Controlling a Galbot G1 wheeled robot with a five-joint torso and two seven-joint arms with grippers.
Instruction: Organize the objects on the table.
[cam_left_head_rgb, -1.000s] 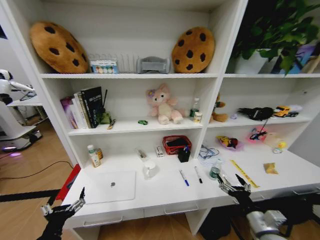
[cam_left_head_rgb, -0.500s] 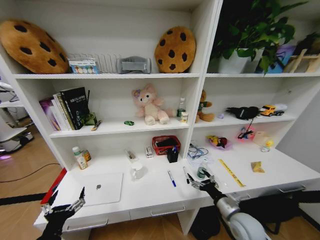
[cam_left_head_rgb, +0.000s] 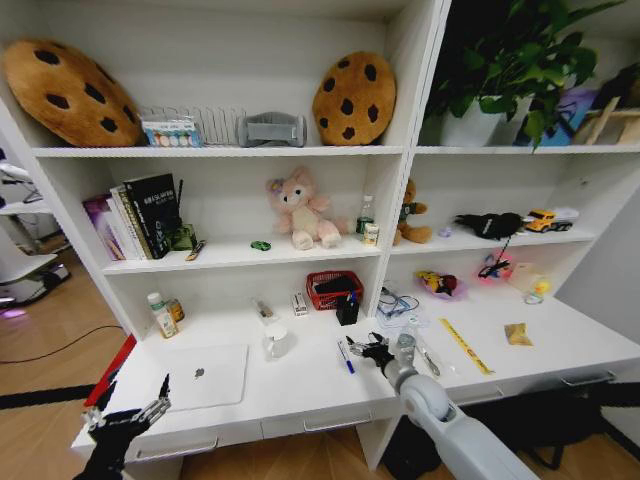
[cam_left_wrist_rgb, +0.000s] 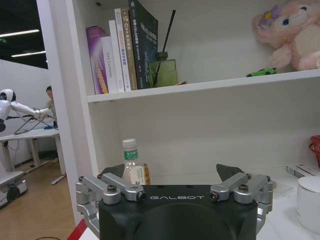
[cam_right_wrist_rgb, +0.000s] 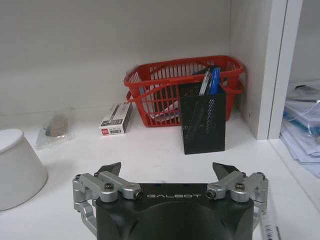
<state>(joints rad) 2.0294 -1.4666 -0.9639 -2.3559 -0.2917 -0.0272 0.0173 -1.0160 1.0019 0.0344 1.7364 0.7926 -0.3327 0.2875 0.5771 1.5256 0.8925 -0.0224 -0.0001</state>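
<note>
While the right arm reaches over the white desk (cam_left_head_rgb: 300, 395), the scene reads as follows.

Right gripper (cam_left_head_rgb: 374, 352): over the desk's middle, just beside the blue pen (cam_left_head_rgb: 345, 357); fingers spread apart, holding nothing. In the right wrist view it (cam_right_wrist_rgb: 166, 172) faces a black mesh pen cup (cam_right_wrist_rgb: 202, 116) and a red basket (cam_right_wrist_rgb: 172, 82).

Left gripper (cam_left_head_rgb: 125, 412): well above the desk's front left corner, fingers apart and empty; in its own camera (cam_left_wrist_rgb: 172, 177) the jaws stand wide.

Hidden or cut off: the black pen cannot be made out behind the right arm. The white mug (cam_left_head_rgb: 275, 342) is cropped at the frame edge in both wrist views.

Desk items: the silver laptop (cam_left_head_rgb: 205, 377) lies closed at front left; a green-labelled bottle (cam_left_head_rgb: 157, 314) stands at the back left; the yellow ruler (cam_left_head_rgb: 463, 346) and tan scrap (cam_left_head_rgb: 517, 334) lie on the right section, well apart from the gripper.

Open room: bare desktop shows between laptop and blue pen, and along the front edge.
</note>
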